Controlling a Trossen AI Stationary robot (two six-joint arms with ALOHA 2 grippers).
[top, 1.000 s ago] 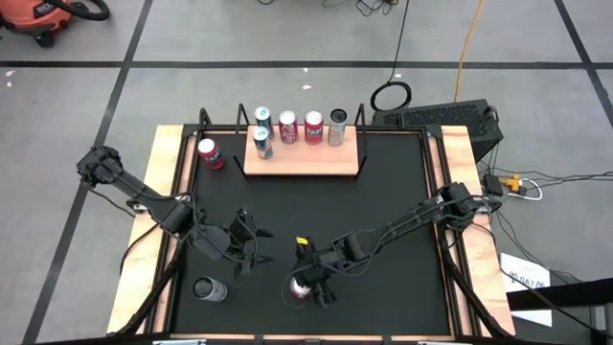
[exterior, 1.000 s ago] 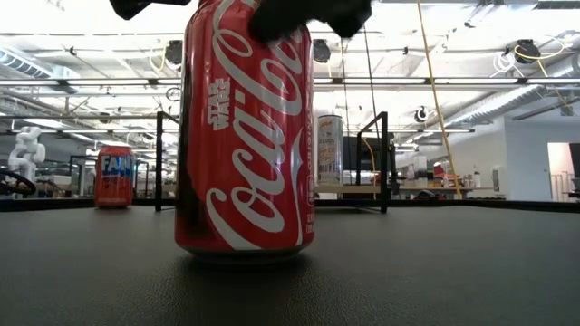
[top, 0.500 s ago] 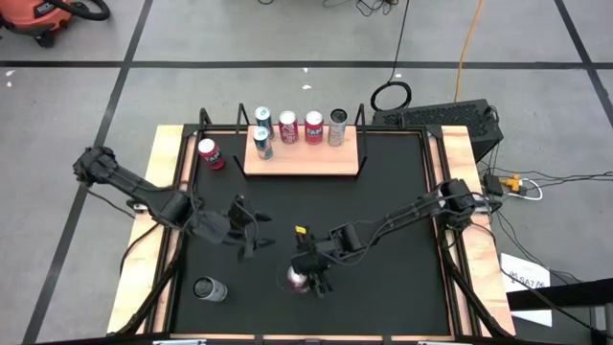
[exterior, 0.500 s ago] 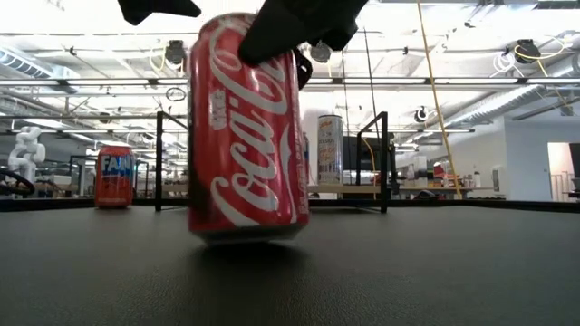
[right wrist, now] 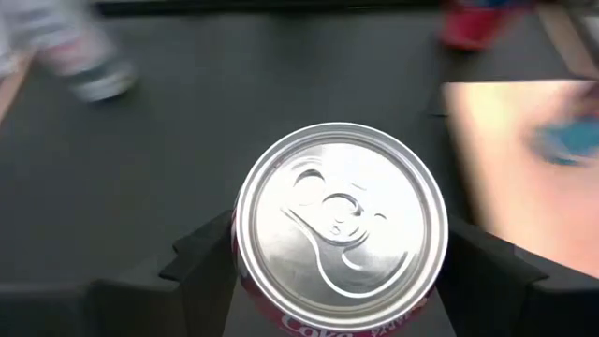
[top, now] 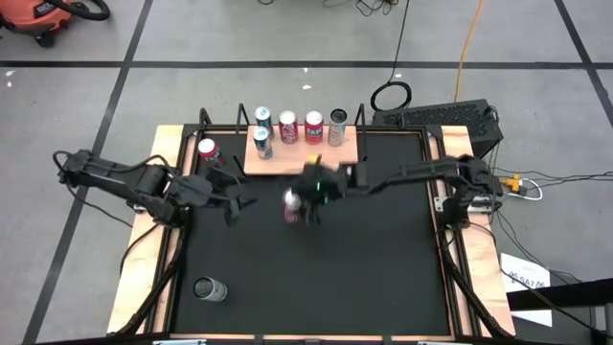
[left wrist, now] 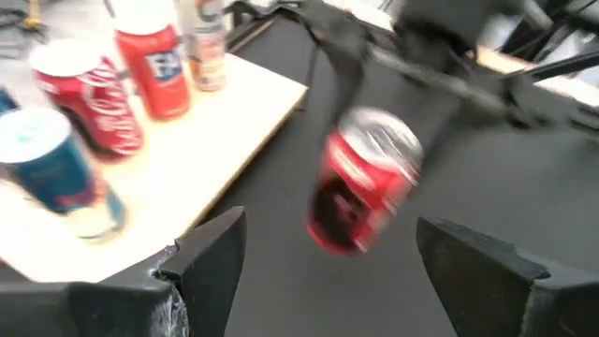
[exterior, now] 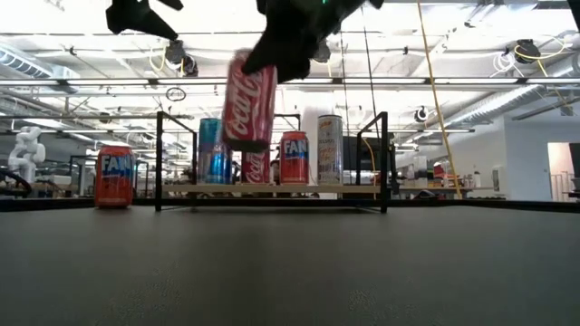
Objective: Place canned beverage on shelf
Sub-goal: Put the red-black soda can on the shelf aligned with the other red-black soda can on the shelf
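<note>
Low view: my right gripper grasps the Coke can, carried tilted above the table.
Level it, clear the shelf rods, set down on bare board; left gripper waits agape nearby.

Two slim black jointed arms are showing thin dark cables; the right arm is wearing a small yellow tag.
</note>
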